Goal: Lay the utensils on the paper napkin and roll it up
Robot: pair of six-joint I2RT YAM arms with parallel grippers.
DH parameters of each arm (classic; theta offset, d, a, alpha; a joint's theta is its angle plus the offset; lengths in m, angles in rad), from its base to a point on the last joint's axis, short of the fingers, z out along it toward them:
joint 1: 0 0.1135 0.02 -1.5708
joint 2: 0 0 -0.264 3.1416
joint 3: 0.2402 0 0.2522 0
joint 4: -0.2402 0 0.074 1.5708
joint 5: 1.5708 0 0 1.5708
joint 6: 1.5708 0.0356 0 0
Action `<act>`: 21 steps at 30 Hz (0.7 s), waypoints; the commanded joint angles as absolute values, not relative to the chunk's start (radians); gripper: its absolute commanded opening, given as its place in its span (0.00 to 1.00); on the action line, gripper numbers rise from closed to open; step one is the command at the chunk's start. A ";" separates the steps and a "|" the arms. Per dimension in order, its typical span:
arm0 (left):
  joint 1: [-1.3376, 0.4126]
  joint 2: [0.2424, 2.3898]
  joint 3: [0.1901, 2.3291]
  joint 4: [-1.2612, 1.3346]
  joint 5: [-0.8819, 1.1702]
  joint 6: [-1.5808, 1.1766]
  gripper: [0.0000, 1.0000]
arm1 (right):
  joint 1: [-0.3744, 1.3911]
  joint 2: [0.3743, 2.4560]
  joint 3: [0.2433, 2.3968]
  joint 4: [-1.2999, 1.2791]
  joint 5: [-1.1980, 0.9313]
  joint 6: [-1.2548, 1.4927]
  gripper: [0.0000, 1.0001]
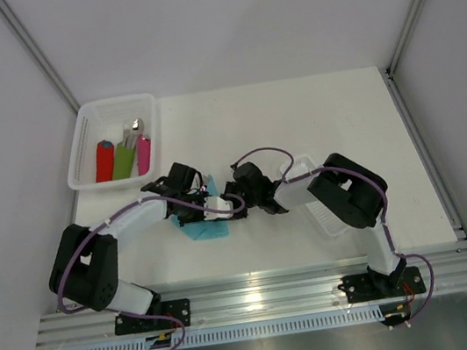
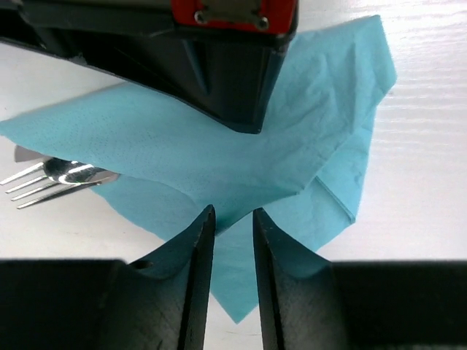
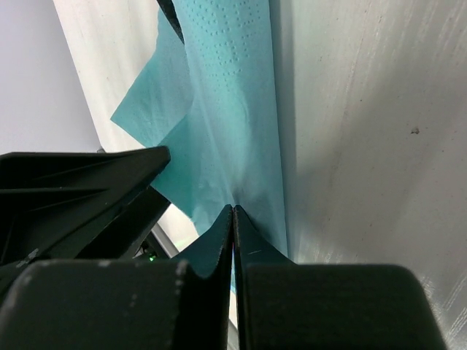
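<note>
White bench (image 1: pixel 296 121) carries the napkin (image 2: pixel 241 146), no writing readable; right pincer (image 3: pixel 233 213) clenches it, left pincer (image 2: pixel 232 215) is open at its fold, fork (image 2: pixel 51 179) beneath.

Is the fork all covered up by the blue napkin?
No, the fork tines stick out from under the napkin at the left in the left wrist view.

White table (image 1: pixel 315 126) enclosed by plain pale walls (image 1: pixel 235 15), evenly lit.
</note>
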State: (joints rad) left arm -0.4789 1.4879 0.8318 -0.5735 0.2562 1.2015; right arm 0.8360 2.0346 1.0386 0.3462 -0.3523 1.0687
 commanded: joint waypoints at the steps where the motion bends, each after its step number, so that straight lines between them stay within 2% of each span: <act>1: -0.469 1.444 0.848 -0.607 0.310 1.134 0.31 | 0.836 2.034 1.048 0.339 -0.319 1.043 0.00; 5: -0.437 1.382 0.871 -0.676 0.394 1.105 0.39 | 0.841 2.034 1.071 0.316 -0.313 1.029 0.00; 9: -0.338 1.319 0.937 -0.750 0.508 0.964 0.45 | 0.842 2.051 1.063 0.325 -0.313 1.042 0.00; 15: -0.218 1.371 0.968 -0.713 0.342 0.646 0.48 | 0.853 2.062 1.060 0.342 -0.313 1.049 0.00; 21: -0.189 1.475 0.919 -0.608 0.244 0.575 0.50 | 0.854 2.062 1.060 0.342 -0.313 1.045 0.00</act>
